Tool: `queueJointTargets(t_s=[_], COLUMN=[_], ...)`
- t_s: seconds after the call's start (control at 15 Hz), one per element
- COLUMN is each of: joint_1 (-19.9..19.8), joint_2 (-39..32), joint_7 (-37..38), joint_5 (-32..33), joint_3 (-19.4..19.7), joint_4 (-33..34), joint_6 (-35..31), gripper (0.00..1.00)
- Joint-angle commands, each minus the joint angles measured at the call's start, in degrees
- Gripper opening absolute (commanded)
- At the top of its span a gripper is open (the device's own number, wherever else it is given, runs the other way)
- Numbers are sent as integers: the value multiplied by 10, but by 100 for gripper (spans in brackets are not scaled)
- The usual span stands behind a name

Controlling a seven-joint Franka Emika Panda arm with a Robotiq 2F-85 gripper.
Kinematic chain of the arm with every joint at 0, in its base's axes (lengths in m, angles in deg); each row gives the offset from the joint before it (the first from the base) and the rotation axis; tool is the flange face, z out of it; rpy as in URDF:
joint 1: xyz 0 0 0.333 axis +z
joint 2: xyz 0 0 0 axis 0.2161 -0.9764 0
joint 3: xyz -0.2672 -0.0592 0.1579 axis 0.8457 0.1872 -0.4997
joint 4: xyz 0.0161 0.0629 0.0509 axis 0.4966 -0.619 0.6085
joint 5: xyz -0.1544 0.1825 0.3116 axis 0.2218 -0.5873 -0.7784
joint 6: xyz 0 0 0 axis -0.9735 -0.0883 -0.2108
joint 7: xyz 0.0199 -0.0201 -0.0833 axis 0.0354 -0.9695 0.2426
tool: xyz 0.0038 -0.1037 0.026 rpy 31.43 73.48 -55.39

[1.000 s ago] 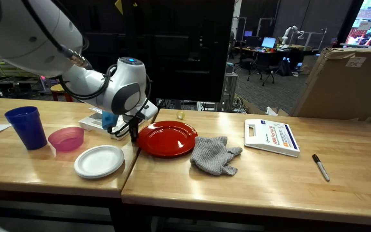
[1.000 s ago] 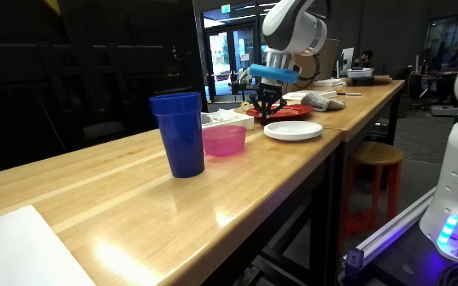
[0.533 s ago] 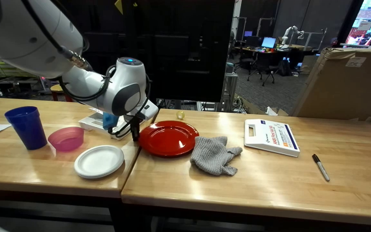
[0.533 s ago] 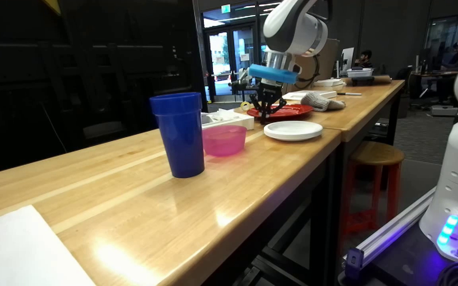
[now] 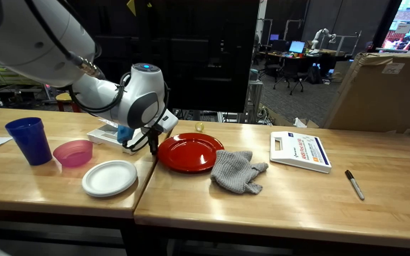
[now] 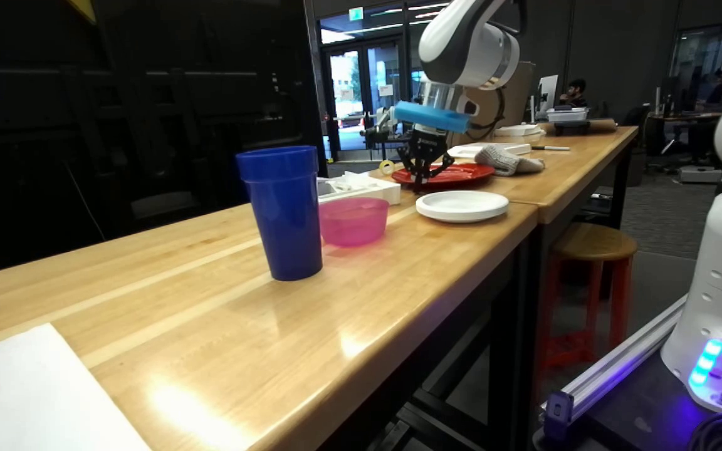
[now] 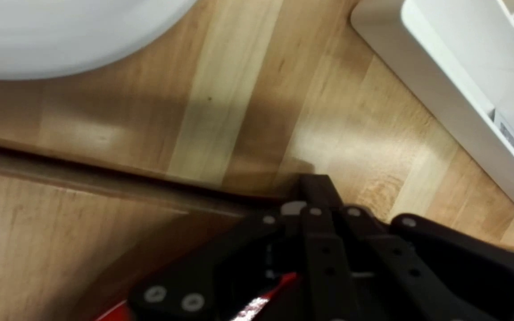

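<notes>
The claw (image 6: pixel 419 183) stands closed and empty just beside the rim of the round red plate (image 5: pixel 192 153), which lies between it and the gray knitted cloth (image 5: pixel 234 172) on the table (image 5: pixel 283 206).

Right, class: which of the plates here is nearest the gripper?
The red plate: the shut gripper is right by its rim, while the white plates lie clearly farther off.

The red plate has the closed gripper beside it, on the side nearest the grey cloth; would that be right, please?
Not quite: the closed gripper is beside the red plate, but on the side away from the grey cloth, as both exterior views show.
</notes>
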Motion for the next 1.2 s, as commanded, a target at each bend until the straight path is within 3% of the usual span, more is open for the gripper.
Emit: queueJointTargets(t_s=[0.0,1.13], joint_1=[-8,-18], joint_2=[18,10], joint_7=[16,9], joint_5=[16,26], joint_3=[9,16], joint_4=[-7,12], joint_6=[-4,3], gripper=[0,0])
